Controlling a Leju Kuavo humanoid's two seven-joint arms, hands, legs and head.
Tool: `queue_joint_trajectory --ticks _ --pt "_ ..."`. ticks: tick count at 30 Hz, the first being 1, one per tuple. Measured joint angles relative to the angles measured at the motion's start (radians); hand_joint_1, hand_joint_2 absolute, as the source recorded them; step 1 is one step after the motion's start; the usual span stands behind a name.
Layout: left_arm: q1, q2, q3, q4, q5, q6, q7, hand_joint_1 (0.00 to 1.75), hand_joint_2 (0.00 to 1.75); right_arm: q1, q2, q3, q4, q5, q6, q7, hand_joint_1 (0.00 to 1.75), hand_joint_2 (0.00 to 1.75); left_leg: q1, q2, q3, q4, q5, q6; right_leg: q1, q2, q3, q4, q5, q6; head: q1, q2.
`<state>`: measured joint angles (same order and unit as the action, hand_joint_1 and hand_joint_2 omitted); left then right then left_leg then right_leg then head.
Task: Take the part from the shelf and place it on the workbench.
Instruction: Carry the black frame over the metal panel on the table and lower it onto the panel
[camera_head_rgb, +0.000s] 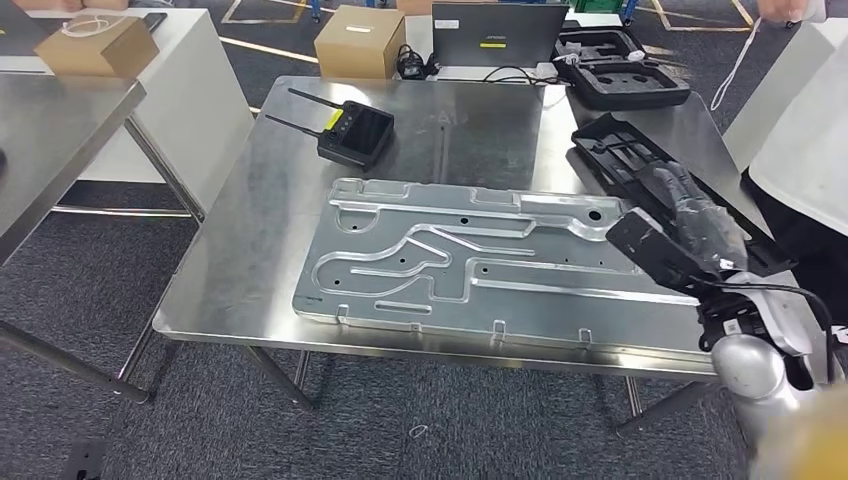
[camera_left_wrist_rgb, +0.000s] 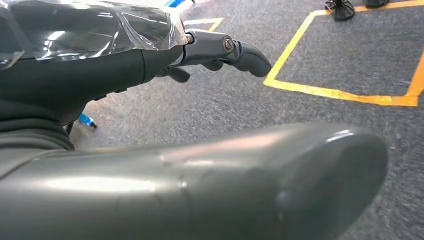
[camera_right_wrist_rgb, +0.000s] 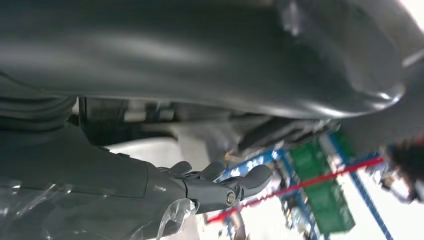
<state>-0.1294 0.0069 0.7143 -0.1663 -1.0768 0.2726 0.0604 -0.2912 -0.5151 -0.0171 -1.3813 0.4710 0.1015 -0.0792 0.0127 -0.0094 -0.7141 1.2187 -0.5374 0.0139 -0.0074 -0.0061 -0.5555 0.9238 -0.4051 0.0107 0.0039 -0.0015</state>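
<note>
While my right hand is open over the black part at frame right, fingers in view above it, it looks stiff, light, long; best gripped mid-length.

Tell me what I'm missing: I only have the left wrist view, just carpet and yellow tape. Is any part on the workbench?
Observer: Yes. In the head view, a black plastic part lies along the right side of the workbench, beside a large metal panel.
Operator: Where's the right hand?
Observer: The right hand is over that black part's near end. It is not gripping it.
</note>
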Motion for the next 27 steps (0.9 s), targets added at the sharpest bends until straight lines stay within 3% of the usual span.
queue_joint_trajectory --ticks 1,2,3,5,7,9,11,13,15,16,17,18,20,22,25,26,27 --pt "0.000 0.000 0.000 0.000 -0.001 0.000 0.000 0.00 0.00 0.006 0.011 0.013 0.000 -0.001 -0.006 -0.002 0.00 0.00 0.000 0.000 -0.002 0.034 -0.010 -0.001 0.001 0.000 -0.011 0.001 0.007 0.000 0.000 0.000" --pt "0.000 0.000 0.000 0.000 -0.001 -0.001 0.000 0.00 0.00 0.010 0.021 0.025 0.000 -0.001 -0.010 -0.003 0.00 0.00 -0.001 0.000 0.016 0.027 -0.001 0.000 0.002 0.000 -0.020 0.001 0.013 0.000 0.000 0.000" --pt "-0.001 0.000 0.000 0.000 -0.002 -0.002 0.000 0.00 0.00 0.014 0.030 0.036 0.000 -0.002 -0.014 -0.004 0.00 0.00 -0.002 0.000 0.054 -0.024 0.024 0.003 0.004 0.001 -0.027 0.002 0.018 0.001 0.000 0.000" --pt "-0.002 0.002 0.000 0.000 -0.005 -0.003 0.000 0.00 0.00 0.018 0.044 0.054 0.000 -0.004 -0.018 -0.005 0.00 0.00 -0.007 0.000 0.154 -0.182 0.074 0.015 0.007 0.000 -0.038 0.004 0.025 0.006 0.000 0.000" --pt "-0.002 0.005 -0.001 0.000 -0.010 -0.004 0.000 0.00 0.00 0.019 0.056 0.068 0.000 -0.007 -0.020 -0.005 0.00 0.00 -0.013 -0.001 0.204 -0.281 0.094 0.026 0.008 -0.002 -0.048 0.006 0.037 0.012 0.000 0.000" --pt "0.001 0.006 0.000 0.000 -0.013 -0.005 0.000 0.00 0.00 0.023 0.067 0.083 0.000 -0.011 -0.022 -0.004 0.00 0.00 -0.015 -0.001 0.200 -0.297 0.104 0.033 0.007 -0.003 -0.056 0.001 0.053 0.021 0.000 0.000" --pt "0.001 0.005 -0.001 0.000 -0.015 -0.006 -0.001 0.00 0.00 0.030 0.075 0.095 0.000 -0.015 -0.023 -0.004 0.00 0.00 -0.009 0.001 0.193 -0.304 0.121 0.043 0.006 0.001 -0.067 0.015 0.036 0.032 0.000 0.000" --pt "0.001 0.005 -0.001 0.000 -0.015 -0.007 -0.002 0.00 0.00 0.034 0.081 0.104 0.000 -0.019 -0.024 -0.002 0.00 0.00 -0.004 0.003 0.184 -0.308 0.134 0.050 0.003 0.005 -0.099 0.111 -0.040 0.044 0.001 0.000" --pt "0.001 0.005 0.000 0.000 -0.015 -0.007 -0.002 0.00 0.00 0.036 0.087 0.112 0.001 -0.022 -0.024 0.000 0.00 0.00 -0.003 0.004 0.170 -0.301 0.143 0.052 -0.001 0.006 -0.142 0.261 -0.121 0.054 0.003 0.000" --pt "0.001 0.005 0.000 0.000 -0.015 -0.007 -0.002 0.00 0.00 0.038 0.090 0.117 0.002 -0.022 -0.024 0.001 0.00 0.00 -0.003 0.005 0.162 -0.296 0.146 0.051 -0.003 0.006 -0.152 0.311 -0.139 0.057 0.003 0.000" --pt "0.001 0.005 0.000 0.000 -0.015 -0.007 -0.002 0.00 0.00 0.040 0.093 0.121 0.003 -0.023 -0.025 0.001 0.00 0.00 -0.003 0.005 0.153 -0.291 0.149 0.050 -0.005 0.005 -0.143 0.318 -0.137 0.058 0.003 0.000" --pt "0.001 0.005 -0.001 0.000 -0.015 -0.007 -0.002 0.00 0.00 0.040 0.096 0.124 0.003 -0.025 -0.025 0.001 0.00 0.00 -0.002 0.005 0.143 -0.284 0.152 0.048 -0.006 0.005 -0.111 0.282 -0.117 0.059 0.003 0.000" --pt "0.000 0.005 -0.001 0.000 -0.015 -0.007 -0.002 0.00 0.00 0.038 0.099 0.131 0.003 -0.029 -0.026 0.001 0.00 0.00 -0.001 0.004 0.128 -0.273 0.158 0.041 -0.007 0.006 -0.010 0.133 -0.073 0.058 0.003 0.000" --pt "-0.001 0.005 -0.001 0.000 -0.016 -0.007 -0.004 0.00 0.00 0.036 0.101 0.136 0.003 -0.033 -0.030 -0.001 0.00 0.00 -0.002 0.004 0.117 -0.267 0.167 0.030 -0.001 0.008 0.049 0.030 -0.057 0.049 0.003 0.000" --pt "0.000 0.005 -0.001 0.000 -0.016 -0.007 -0.006 0.00 0.00 0.036 0.105 0.142 0.003 -0.037 -0.034 -0.003 0.00 0.00 -0.001 0.003 0.106 -0.266 0.182 0.011 0.004 0.008 0.039 0.018 -0.044 0.027 0.003 0.000" --pt "0.002 0.005 -0.001 0.000 -0.016 -0.007 -0.006 0.00 0.00 0.035 0.106 0.144 0.003 -0.038 -0.034 -0.004 0.00 0.00 0.000 0.003 0.097 -0.254 0.167 0.005 0.003 0.007 0.030 0.018 -0.036 0.018 0.002 0.000" --pt "0.003 0.005 -0.001 0.000 -0.017 -0.007 -0.007 0.00 0.00 0.035 0.108 0.146 0.003 -0.040 -0.035 -0.004 0.00 0.00 0.001 0.004 0.085 -0.224 0.134 0.000 0.001 0.005 0.020 0.017 -0.026 0.009 0.002 0.000"
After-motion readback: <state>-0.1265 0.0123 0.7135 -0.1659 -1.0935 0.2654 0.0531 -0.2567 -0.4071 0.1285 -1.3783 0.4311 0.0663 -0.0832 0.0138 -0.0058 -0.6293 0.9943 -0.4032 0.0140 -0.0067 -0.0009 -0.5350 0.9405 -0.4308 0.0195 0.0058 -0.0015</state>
